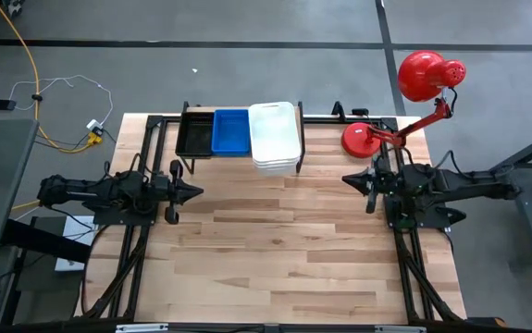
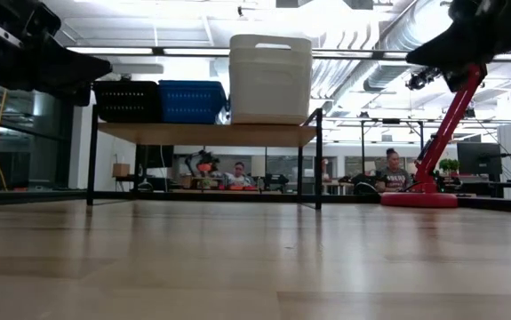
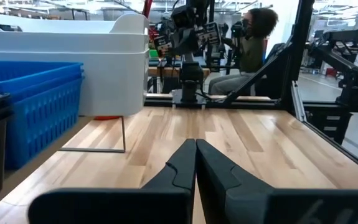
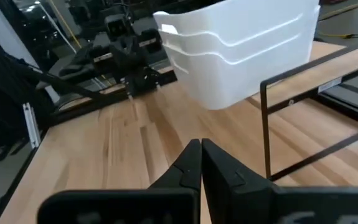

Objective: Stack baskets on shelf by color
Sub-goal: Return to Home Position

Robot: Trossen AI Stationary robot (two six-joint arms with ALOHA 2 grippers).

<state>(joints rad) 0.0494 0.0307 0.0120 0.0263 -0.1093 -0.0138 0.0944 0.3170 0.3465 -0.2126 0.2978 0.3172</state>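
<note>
parking at home, seemingly: left gripper (image 1: 191,192), right gripper (image 1: 347,178) pinched closed, empty, at opposite table (image 1: 284,264) edges. black baskets (image 1: 194,132), blue baskets (image 1: 231,131), white baskets (image 1: 275,137) stacked on shelf (image 2: 202,134); next, just settle arms.

Left hand (image 1: 194,192) and right hand (image 1: 349,178) are closed, pointing inward.

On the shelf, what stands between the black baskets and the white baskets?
The blue baskets stand between the black baskets and the white baskets; the high view shows this.
</note>
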